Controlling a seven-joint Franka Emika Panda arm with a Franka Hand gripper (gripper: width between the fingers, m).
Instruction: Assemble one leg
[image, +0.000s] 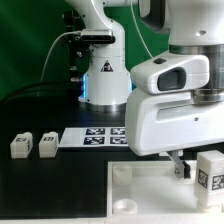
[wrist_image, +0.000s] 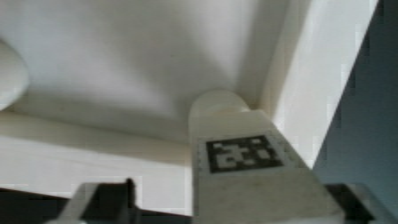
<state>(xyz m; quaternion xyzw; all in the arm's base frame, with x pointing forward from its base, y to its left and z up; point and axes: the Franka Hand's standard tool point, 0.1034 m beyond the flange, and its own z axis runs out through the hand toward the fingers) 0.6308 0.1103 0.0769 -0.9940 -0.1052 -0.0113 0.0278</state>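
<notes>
A leg, a white block with a square tag, stands upright over the right part of the white square tray. My gripper straddles it. One finger stands a little apart from the leg; the other is out of view. In the wrist view the leg points into a corner of the tray, by its raised rim. It lies against one finger, with a clear gap to the other finger. The jaws are open.
Two more legs lie on the black table at the exterior view's left. The marker board lies beside them. The arm's base stands behind. A round socket shows at the tray's corner.
</notes>
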